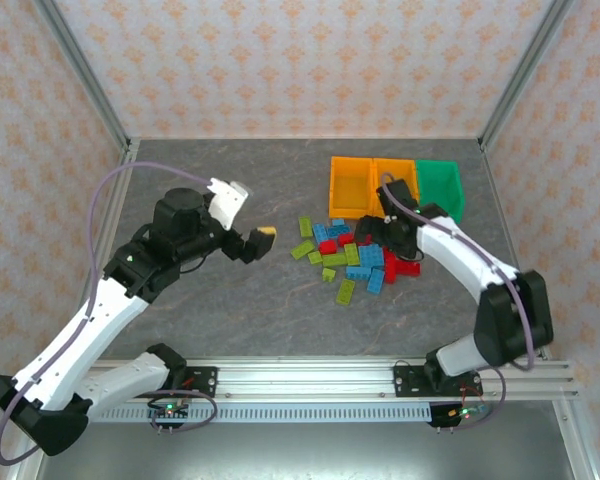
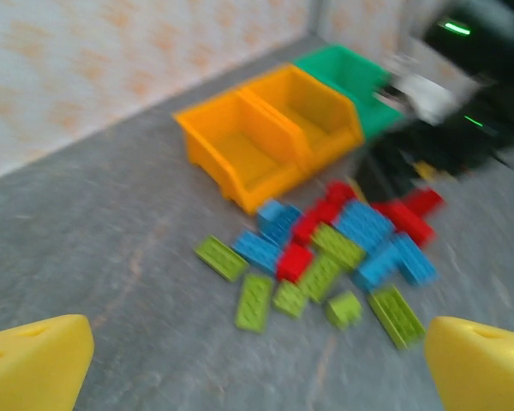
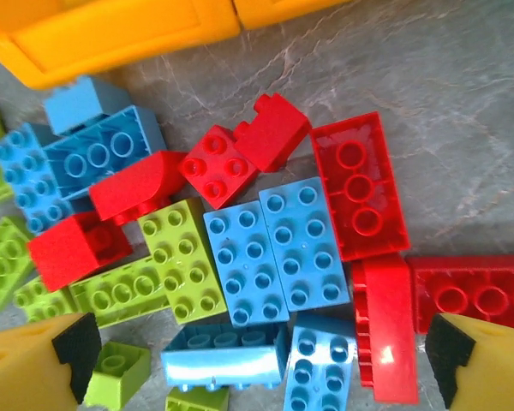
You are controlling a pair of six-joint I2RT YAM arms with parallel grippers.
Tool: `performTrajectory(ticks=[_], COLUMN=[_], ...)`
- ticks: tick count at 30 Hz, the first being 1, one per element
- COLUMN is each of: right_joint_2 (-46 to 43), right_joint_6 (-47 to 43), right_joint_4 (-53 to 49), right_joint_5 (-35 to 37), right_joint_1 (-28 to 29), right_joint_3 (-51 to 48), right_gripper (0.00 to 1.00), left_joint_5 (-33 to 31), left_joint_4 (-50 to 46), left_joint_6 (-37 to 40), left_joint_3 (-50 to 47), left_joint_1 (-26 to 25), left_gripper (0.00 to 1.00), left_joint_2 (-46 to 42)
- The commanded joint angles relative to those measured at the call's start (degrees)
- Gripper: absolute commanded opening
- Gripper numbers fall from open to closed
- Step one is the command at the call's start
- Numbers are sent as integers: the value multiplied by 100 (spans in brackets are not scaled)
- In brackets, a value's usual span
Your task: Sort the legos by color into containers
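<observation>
Right gripper (image 3: 257, 351) released, jaws wide, low over legos (image 3: 244, 257) piled just near of the far-right containers (image 1: 350, 208). Left gripper (image 2: 257, 360) released, empty, left of pile.

One camera looked down from behind my bases (image 1: 167, 362); my left wrist saw the legos (image 2: 325, 248) obliquely from afar, my right from close above. All three shared them.
</observation>
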Motion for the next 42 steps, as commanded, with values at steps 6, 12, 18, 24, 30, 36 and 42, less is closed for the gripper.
performTrajectory(ticks=[6, 12, 18, 24, 30, 36, 42], right_joint_2=[1277, 2028, 2070, 2230, 2356, 2555, 2313], right_joint_6=[93, 608, 1713, 2185, 2334, 2450, 2509], right_joint_4=[214, 29, 243, 65, 58, 163, 378], right_joint_5=[1220, 1243, 1228, 983, 980, 1106, 983], right_joint_1=[35, 34, 43, 72, 76, 64, 68], right_joint_3=[752, 1431, 1199, 1183, 1174, 1210, 1063], right_gripper=[79, 59, 53, 52, 51, 40, 25], left_joint_5=[461, 121, 39, -90, -115, -150, -198], left_joint_4=[-608, -573, -581, -569, -574, -573, -555], left_joint_6=[1374, 1460, 1434, 1444, 1433, 1416, 1408], left_joint_3=[-1070, -1228, -1276, -1280, -1298, -1313, -1354], left_joint_1=[-17, -17, -17, -25, -17, -17, -17], left_gripper=[100, 100, 100, 100, 100, 100, 100], left_joint_2=[-301, -205, -213, -224, -244, -266, -333])
